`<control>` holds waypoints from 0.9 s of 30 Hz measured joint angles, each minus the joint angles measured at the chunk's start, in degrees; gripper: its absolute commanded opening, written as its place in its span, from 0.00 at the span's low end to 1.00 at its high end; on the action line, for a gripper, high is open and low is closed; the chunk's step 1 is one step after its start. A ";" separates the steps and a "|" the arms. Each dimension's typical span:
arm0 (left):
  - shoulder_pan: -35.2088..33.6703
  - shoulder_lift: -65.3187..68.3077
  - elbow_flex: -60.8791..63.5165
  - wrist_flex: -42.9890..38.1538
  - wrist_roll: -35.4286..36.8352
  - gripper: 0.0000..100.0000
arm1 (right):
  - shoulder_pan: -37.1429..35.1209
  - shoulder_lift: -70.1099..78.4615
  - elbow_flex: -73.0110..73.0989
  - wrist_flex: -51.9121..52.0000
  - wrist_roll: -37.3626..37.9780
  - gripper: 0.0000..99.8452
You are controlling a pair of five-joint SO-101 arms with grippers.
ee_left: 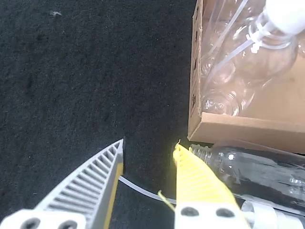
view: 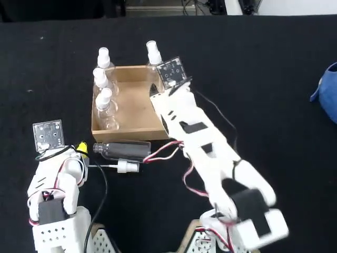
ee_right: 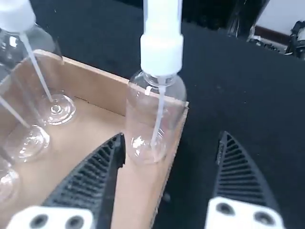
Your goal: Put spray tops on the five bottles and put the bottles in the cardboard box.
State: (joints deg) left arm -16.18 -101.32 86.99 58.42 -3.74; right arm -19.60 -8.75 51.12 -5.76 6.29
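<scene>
On black cloth (view: 263, 79) — cardboard box (view: 135, 112)

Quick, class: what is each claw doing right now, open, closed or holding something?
Left claw: open, holding nothing.
Right claw: open, holding nothing, facing a clear plastic bottle with a white spray top.

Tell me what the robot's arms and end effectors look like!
The left arm and right arm are chunky white plastic with black motor blocks. Red, white and black wires loop along them. The left end effector has one grey finger and one yellow finger, both ribbed triangles. The right end effector has black ribbed fingers on white bases.
</scene>
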 measured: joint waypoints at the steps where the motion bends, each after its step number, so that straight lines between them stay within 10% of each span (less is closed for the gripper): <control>1: 0.00 0.00 0.09 0.00 0.00 0.03 | 0.00 -2.20 1.23 0.79 0.00 0.26; 15: -1.93 0.00 2.81 -6.68 0.00 0.03 | -0.18 -34.55 0.00 43.69 5.01 0.16; 27: -17.58 0.00 2.81 -9.32 9.58 0.03 | -19.78 -37.45 -7.38 72.62 16.79 0.17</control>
State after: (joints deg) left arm -33.76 -101.32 89.80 49.10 5.85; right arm -39.38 -46.20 43.74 66.86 23.08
